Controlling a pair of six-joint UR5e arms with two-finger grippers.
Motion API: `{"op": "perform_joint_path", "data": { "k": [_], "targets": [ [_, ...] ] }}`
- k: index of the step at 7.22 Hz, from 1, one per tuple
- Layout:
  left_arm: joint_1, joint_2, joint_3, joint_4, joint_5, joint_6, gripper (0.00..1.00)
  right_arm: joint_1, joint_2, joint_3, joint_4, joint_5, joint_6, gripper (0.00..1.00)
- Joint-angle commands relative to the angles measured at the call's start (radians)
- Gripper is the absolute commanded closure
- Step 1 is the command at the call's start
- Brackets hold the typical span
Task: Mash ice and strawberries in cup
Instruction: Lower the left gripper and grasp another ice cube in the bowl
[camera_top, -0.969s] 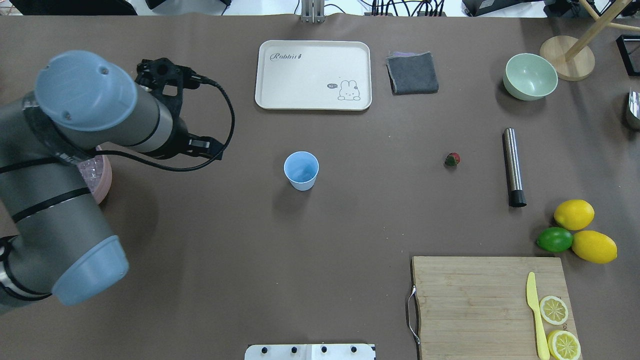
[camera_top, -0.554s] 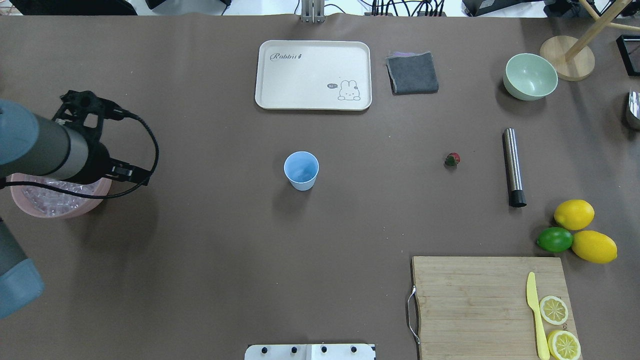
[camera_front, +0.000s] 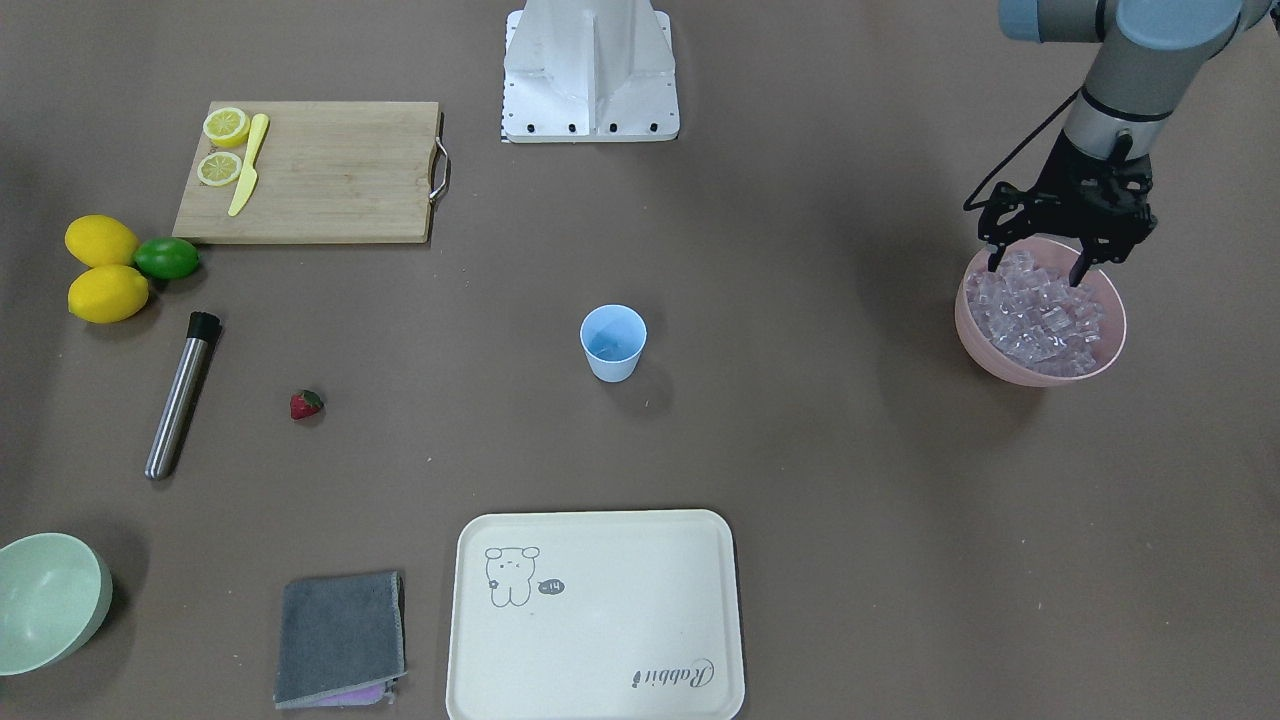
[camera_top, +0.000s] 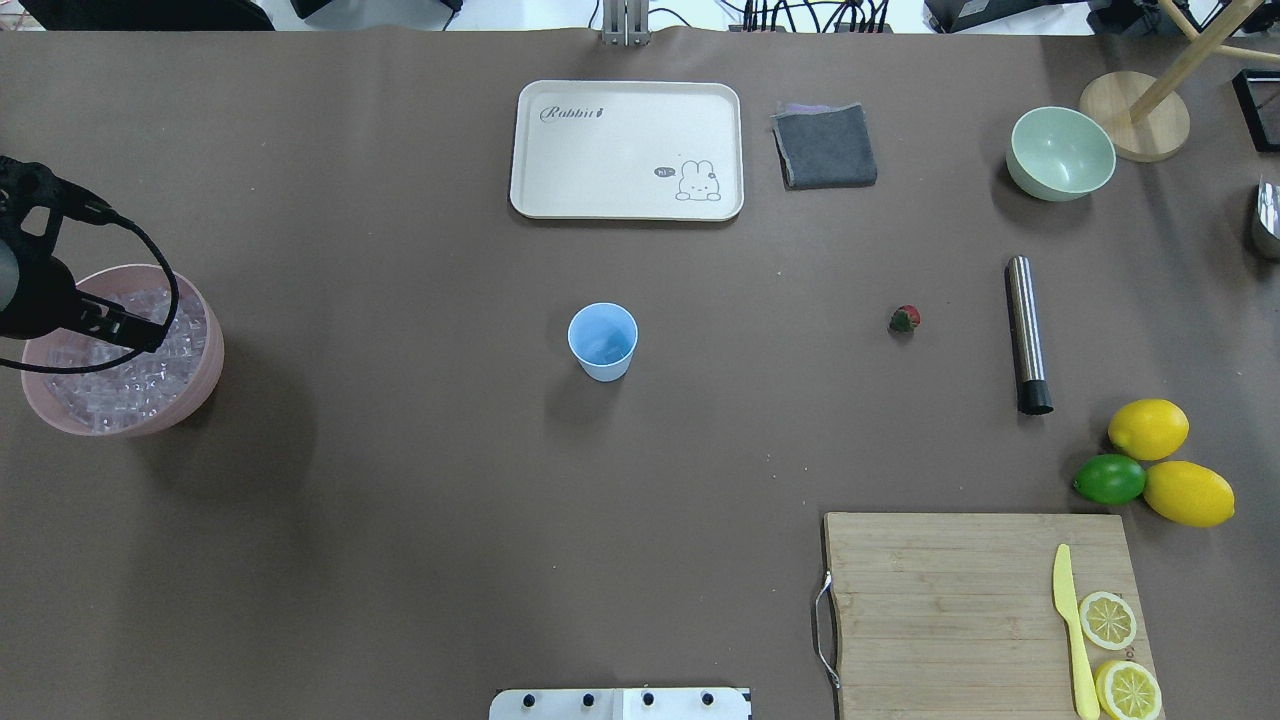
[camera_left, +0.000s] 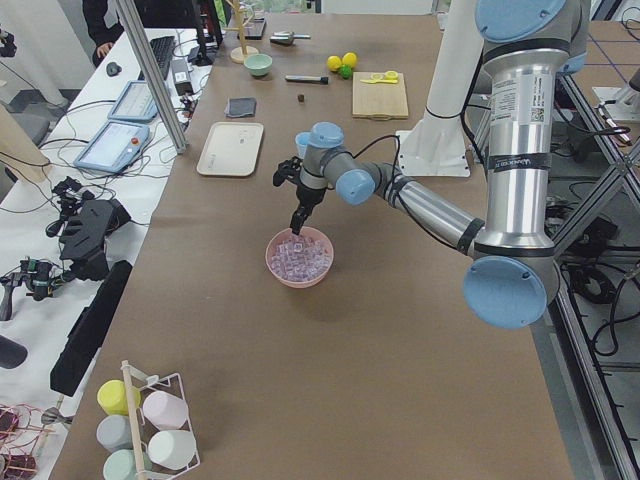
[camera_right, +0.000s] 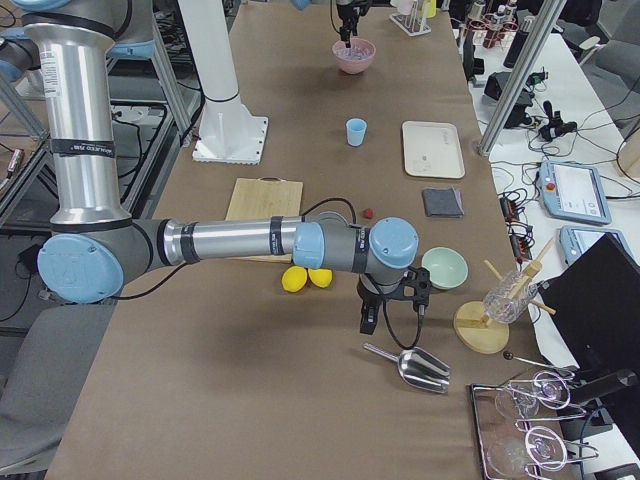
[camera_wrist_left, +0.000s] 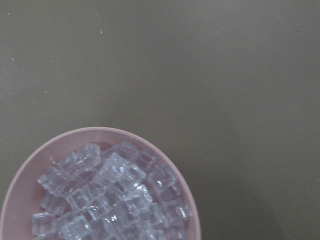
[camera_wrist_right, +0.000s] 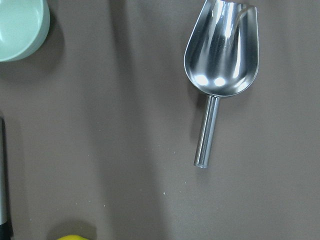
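Presently left gripper (camera_front: 1035, 272) hangs over pink bowl (camera_front: 1045, 380), fingers spread apart, tips well above ice (camera_front: 1040, 325) heap. Bowl sits near table's left end. Cup (camera_front: 613, 343) upright mid-table, well apart from bowl. Strawberry (camera_front: 306, 404) lies beyond cup, near steel muddler (camera_front: 180, 395). Right gripper (camera_right: 390, 308) seen only from side view; claw open. Right wrist view shows steel scoop (camera_wrist_right: 221, 55) whole.

Directly below my left gripper (camera_front: 1036, 271): pink bowl (camera_front: 983, 354), heaped with ice cubes (camera_front: 1040, 320). To the gripper's right, bare table (camera_front: 820, 330), unobstructed as far as the cup (camera_front: 613, 345).
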Motion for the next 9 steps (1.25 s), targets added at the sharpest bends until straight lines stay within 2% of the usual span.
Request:
{"op": "perform_joint_path", "data": {
  "k": [1,5,6,9],
  "targets": [
    [-0.041,-0.019,0.141,-0.167,-0.084,0.037,0.11,0.0,0.001,-0.001,-0.001,0.0,0.0,0.0],
    [-0.038,-0.085,0.243,-0.18,-0.084,0.04,0.14,0.0,0.001,-0.001,-0.001,0.0,0.0,0.0],
    [-0.038,-0.088,0.273,-0.23,-0.085,0.037,0.14,0.0,0.002,-0.001,-0.001,0.0,0.0,0.0],
    [-0.033,-0.108,0.304,-0.247,-0.085,0.036,0.14,0.0,0.004,0.001,0.0,-0.002,0.0,0.0]
  ]
}}
